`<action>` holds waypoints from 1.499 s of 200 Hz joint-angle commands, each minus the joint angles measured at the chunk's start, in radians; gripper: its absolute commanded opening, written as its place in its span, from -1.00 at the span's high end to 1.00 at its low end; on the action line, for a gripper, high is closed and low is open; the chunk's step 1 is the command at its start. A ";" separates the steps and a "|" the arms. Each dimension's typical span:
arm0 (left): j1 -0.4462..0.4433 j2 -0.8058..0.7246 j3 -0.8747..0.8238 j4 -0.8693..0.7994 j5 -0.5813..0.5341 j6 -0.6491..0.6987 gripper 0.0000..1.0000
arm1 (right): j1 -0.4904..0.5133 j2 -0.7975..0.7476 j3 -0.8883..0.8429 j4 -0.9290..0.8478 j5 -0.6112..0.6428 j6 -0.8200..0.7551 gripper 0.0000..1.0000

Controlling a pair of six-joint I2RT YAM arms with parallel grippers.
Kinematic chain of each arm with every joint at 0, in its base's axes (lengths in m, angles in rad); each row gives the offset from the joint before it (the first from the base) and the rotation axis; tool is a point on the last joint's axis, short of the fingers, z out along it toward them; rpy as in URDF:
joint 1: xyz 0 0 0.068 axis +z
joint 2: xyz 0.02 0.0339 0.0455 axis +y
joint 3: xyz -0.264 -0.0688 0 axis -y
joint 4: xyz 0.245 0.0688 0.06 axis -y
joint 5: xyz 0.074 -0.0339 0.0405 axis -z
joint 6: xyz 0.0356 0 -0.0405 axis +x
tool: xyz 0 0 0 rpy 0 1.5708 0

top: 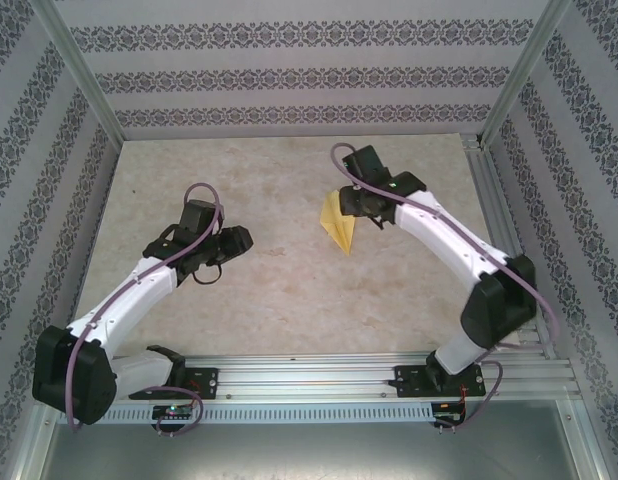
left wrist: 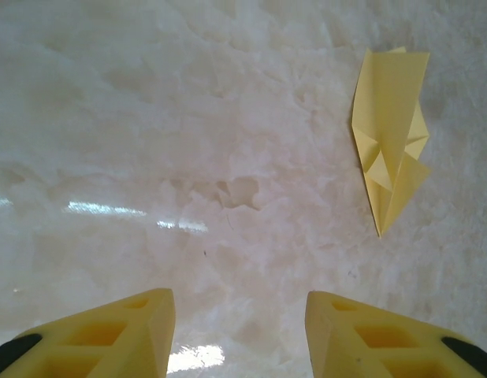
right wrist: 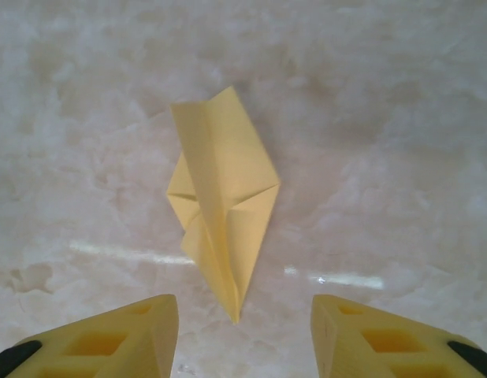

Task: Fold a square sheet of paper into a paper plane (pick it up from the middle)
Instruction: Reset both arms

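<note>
The narrow, pointed, creased dart of pale-yellow paper, the paper plane (top: 339, 222), lies flat on the pale marbled tabletop (top: 279, 300). It sits right of centre and towards the far side, boxed in by the patterned walls (top: 289, 80). Its long axis runs roughly far to near, leaning a little to the right. The sharp tip points towards the near edge and the broader folded end faces the far wall.

In the right wrist view the tip points straight back at the right gripper (right wrist: 243, 327). This gripper's yellow fingers (right wrist: 109, 339) are spread apart and hold nothing, and the tip ends just short of the gap between them. The right arm rises from its base at the near right, bends at the elbow by the right wall and reaches back leftward, its wrist just beside the plane.

The left arm bends out of the near-left corner and stretches towards the middle. The left gripper (left wrist: 239, 335) also has its jaws spread over bare table, well apart from the plane.
</note>
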 commanded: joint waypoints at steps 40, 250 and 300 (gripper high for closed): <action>-0.005 -0.197 -0.073 0.127 -0.455 0.237 -0.51 | -0.220 -0.533 -0.655 0.608 0.233 -0.165 -0.96; 0.282 0.412 -0.446 1.424 -0.358 0.768 -0.99 | -0.511 0.003 -1.045 1.779 -0.097 -0.339 -0.96; 0.268 0.387 -0.430 1.342 -0.378 0.771 -0.99 | -0.511 0.004 -1.045 1.809 -0.040 -0.322 -0.96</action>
